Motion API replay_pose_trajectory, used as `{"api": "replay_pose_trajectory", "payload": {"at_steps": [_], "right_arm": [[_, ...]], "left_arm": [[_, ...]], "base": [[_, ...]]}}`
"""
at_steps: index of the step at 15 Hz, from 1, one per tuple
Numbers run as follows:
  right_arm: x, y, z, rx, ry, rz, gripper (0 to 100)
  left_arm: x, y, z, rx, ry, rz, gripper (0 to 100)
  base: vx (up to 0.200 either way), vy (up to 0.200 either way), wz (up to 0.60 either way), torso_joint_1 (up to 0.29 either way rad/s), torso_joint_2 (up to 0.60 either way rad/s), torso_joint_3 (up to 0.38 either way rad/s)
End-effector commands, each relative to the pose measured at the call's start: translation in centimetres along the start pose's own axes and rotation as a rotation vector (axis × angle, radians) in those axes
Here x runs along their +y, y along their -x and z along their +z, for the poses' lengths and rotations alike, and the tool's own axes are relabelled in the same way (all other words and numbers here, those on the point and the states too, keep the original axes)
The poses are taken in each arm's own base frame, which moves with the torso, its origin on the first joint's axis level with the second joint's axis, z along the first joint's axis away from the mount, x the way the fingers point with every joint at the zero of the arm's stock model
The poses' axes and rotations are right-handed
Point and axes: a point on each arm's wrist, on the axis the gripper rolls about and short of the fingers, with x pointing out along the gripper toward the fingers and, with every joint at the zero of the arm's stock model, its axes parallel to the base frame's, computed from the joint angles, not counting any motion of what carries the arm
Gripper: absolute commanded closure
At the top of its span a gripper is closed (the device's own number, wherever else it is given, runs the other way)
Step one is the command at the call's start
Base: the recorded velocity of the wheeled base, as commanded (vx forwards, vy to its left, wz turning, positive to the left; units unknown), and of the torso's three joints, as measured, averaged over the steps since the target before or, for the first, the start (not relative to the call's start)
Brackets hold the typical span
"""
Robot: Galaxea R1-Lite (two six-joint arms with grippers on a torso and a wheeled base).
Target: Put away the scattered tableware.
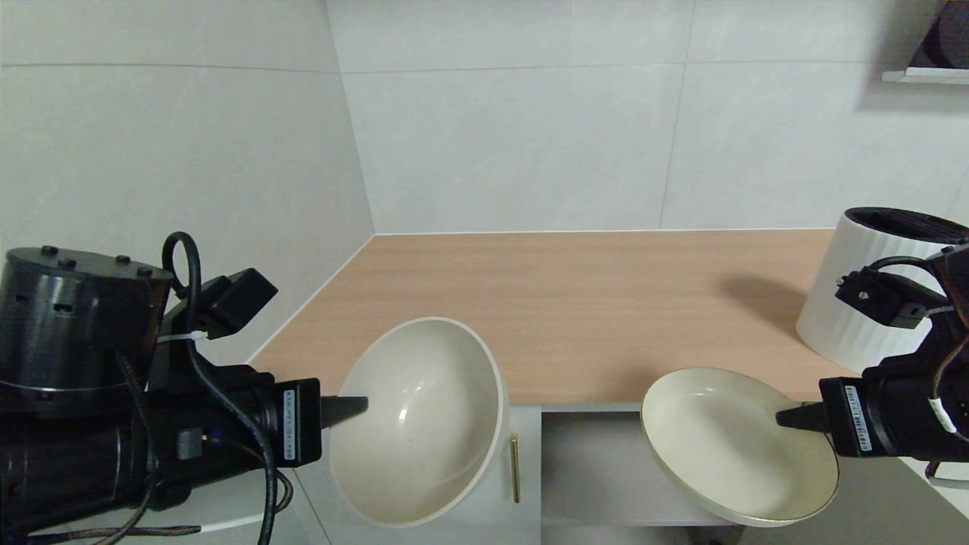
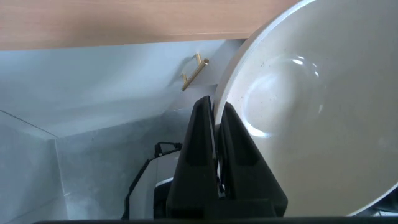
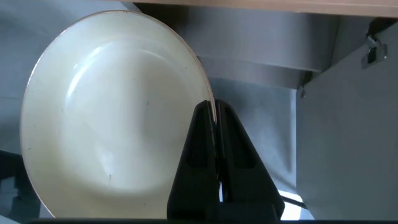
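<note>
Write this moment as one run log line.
left gripper: shut on bowl rim | right gripper: shut on plate rim | both dishes: held in air

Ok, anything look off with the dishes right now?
Nothing spilled or broken. The bowl hangs steeply tilted, pinched only at its rim by the left gripper; the right gripper holds the plate likewise.

Both arms sit low at either side, forearms roughly level, wrists pointing inward toward each other. The left gripper has its fingers pinched together on the rim of a tilted bowl. The right gripper is clamped on a plate rim.
</note>
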Motion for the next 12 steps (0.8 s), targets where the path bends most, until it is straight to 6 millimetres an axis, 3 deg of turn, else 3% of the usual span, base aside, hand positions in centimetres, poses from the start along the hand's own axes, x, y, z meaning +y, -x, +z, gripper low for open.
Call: {"api": "replay_pose_trajectory", "payload": {"at_steps": [1,12], "right_arm": [[0.0,-0.5,-0.1,0.013,0.0,-0.007,100],[-0.1,-1.7,-0.5,0.061,0.019,-0.024,100]], "left_arm": [[0.0,-0.3,0.0,0.008,0.001,0.004,100],[0.1,-0.8,-0.2,0.028,-0.009,0.015,100]], "base": [[0.0,0.0,0.0,0.0,0.0,0.0],[0.0,0.0,0.0,-0.006,0.01,0.009]]}}
